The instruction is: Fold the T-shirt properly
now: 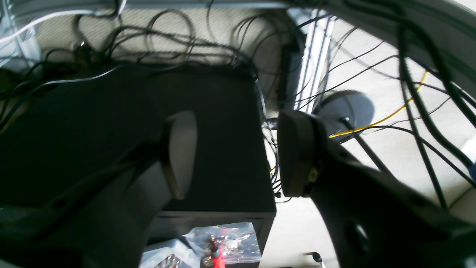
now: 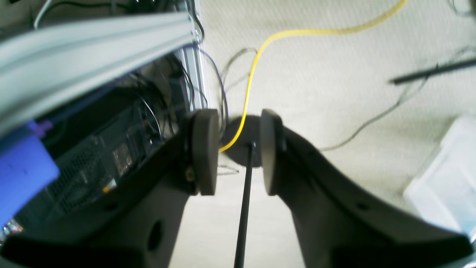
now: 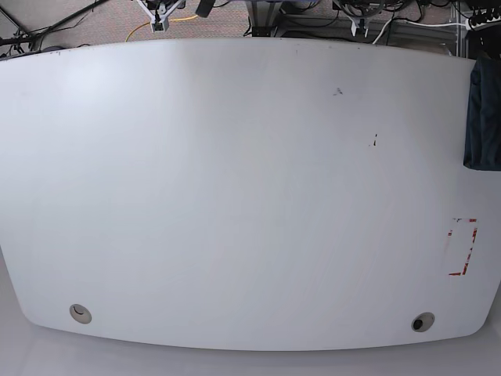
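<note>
The T-shirt (image 3: 485, 113) is a dark navy bundle at the far right edge of the white table (image 3: 235, 196), cut off by the frame in the base view. The tips of both grippers show at the top edge of that view. My left gripper (image 1: 238, 156) hangs off the table over the floor, half open, with nothing between its fingers (image 1: 297, 152). My right gripper (image 2: 236, 152) also points at the floor beside the table. Its jaws stand apart with a narrower gap and hold nothing. The T-shirt shows in neither wrist view.
A red tape outline (image 3: 462, 247) marks the table near its right edge. Below the left gripper sit a black case (image 1: 111, 130) and tangled cables. A yellow cable (image 2: 260, 48), a thin black rod (image 2: 243, 208) and a clear plastic bin (image 2: 446, 175) lie on the floor.
</note>
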